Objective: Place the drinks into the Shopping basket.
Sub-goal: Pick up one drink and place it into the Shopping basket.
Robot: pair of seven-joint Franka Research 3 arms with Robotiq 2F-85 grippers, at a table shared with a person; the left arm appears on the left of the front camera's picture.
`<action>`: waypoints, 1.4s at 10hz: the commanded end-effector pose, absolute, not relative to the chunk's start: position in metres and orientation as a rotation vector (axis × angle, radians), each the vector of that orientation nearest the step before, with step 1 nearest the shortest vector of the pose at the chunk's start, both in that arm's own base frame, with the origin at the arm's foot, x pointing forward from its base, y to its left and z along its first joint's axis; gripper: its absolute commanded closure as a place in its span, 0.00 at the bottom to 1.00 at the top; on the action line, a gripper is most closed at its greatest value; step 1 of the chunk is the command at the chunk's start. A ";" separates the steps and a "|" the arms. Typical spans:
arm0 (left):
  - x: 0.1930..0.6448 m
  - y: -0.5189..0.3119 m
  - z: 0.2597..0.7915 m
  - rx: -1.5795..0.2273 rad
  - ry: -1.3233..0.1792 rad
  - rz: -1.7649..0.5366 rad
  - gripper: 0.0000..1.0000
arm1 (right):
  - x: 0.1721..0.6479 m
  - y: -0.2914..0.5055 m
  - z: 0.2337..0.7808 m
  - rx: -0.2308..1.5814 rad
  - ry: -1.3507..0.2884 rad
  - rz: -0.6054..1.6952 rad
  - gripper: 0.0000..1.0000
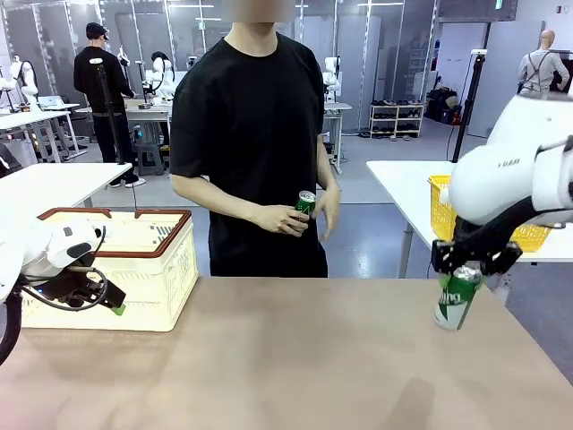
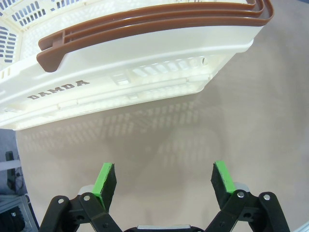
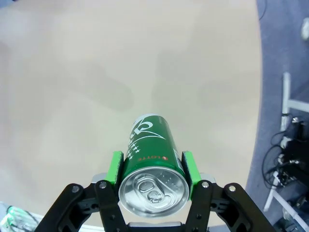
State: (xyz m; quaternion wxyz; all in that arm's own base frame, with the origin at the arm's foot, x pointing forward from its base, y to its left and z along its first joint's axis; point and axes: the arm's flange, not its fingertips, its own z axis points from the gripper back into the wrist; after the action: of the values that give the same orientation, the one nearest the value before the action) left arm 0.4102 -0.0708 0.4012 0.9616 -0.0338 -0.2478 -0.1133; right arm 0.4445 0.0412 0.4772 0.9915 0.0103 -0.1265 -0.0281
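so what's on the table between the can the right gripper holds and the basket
Nothing: in the front view the table is bare from the green can across to the basket.

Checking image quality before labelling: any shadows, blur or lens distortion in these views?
Left wrist view: the Shopping basket throws a lattice-patterned shadow on the table, and its rim bows from the wide lens. Right wrist view: the green can in the right gripper is sharp, with a soft shadow beyond it. Front view: evenly lit.
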 end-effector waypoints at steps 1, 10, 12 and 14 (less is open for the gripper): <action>0.411 -0.069 0.400 -0.071 -0.501 -0.226 0.00 | 0.434 0.051 0.510 -0.023 -0.284 -0.067 1.00; 0.411 -0.069 0.400 -0.071 -0.501 -0.226 0.00 | 0.419 0.090 0.500 0.001 -0.240 0.052 0.42; 0.411 -0.069 0.400 -0.071 -0.501 -0.226 0.00 | 0.417 0.143 0.493 0.017 -0.210 0.130 0.42; 0.411 -0.069 0.400 -0.071 -0.501 -0.226 0.00 | 0.413 0.208 0.482 0.049 -0.204 0.246 0.42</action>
State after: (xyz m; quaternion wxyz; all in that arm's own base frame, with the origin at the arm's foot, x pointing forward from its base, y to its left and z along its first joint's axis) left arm 0.4101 -0.0708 0.4011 0.9616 -0.0338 -0.2477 -0.1133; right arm 0.4016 0.1863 0.4793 0.9893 0.0097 -0.0968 0.1087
